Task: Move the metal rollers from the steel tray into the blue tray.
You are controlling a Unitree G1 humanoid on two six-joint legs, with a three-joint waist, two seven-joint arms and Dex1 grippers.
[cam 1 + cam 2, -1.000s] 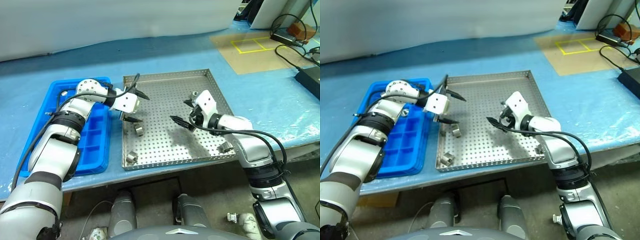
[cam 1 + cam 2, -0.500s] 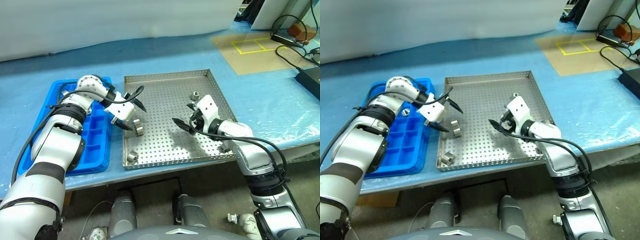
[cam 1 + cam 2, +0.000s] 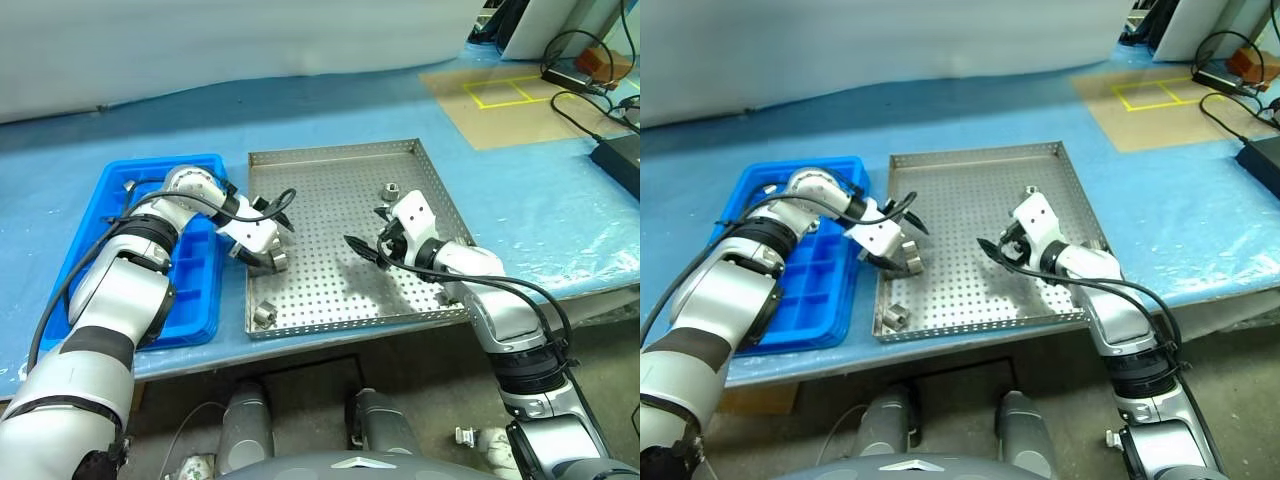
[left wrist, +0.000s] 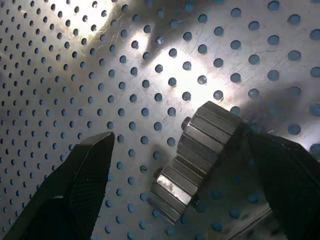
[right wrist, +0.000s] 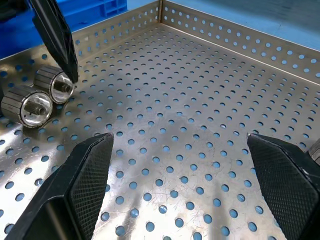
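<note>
Left gripper (image 3: 268,245) is spread wide, black fingers straddling two small ridged silvery metal rollers (image 3: 277,261) near the left edge of the large perforated shiny steel tray (image 3: 330,195); the wrist view shows those rollers (image 4: 199,151) sitting between the two fingers, one finger (image 4: 75,190) clear of them and the other right against or beside them, not pinched yet. Versus a second ago this gripper has dropped from above the tray down around the rollers, so the grab looks set up and closing is likely the next step. Right gripper (image 3: 368,240) also spread wide, empty, hovering over mid-tray, basically unmoved. Other rollers in the steel tray: one at the front left corner (image 3: 264,315), one near the far right (image 3: 390,190), one partly hidden behind the right forearm (image 3: 447,296). Bright blue gridded plastic tray (image 3: 98,215) sits just left of the steel tray, with what may be a small grey piece (image 3: 812,226) in one compartment, hard to tell. Both trays rest on a table under light blue plastic sheeting (image 3: 520,200). Behind: a tan tabletop patch with yellow tape squares (image 3: 505,90) and black cables with a power brick (image 3: 618,155) at far right.
</note>
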